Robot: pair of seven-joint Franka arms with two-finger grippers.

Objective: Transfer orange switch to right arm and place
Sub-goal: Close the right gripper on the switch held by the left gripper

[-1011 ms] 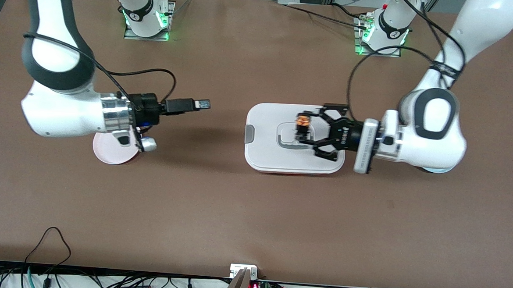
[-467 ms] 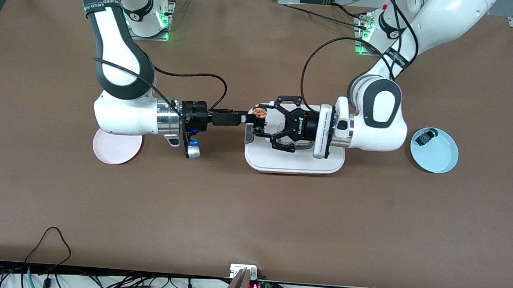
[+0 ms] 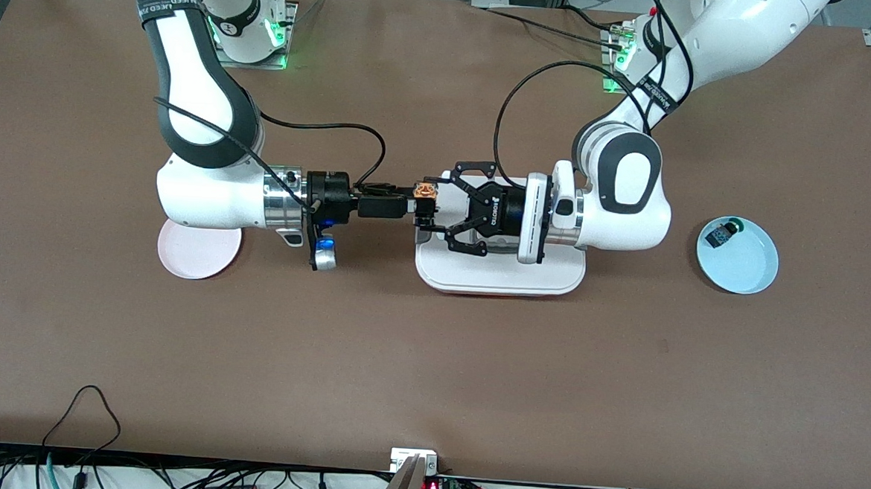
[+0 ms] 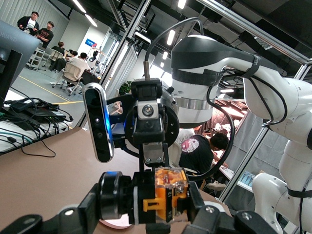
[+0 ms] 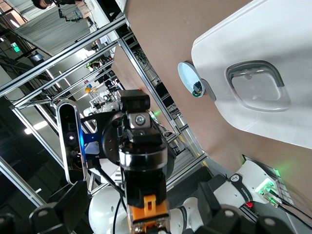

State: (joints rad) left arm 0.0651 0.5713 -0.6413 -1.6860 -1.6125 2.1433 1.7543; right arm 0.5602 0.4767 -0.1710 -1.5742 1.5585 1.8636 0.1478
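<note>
midair, left claw (image 3: pixel 431 211) clamps blocky orange switch (image 3: pixel 425 192); right claw (image 3: pixel 410 203) state unclear.

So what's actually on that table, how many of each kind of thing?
Plates: 2, a pink plate and a blue plate
Button switches: 2, the orange switch between the two claws and a green switch on the blue plate
White lidded box: 1
Robot arms: 2
Total: 7

A white lidded box (image 3: pixel 501 274) sits mid-table between a pink plate (image 3: pixel 193 254) and a blue plate (image 3: pixel 747 272) holding a green-capped switch (image 3: pixel 723 233).
</note>
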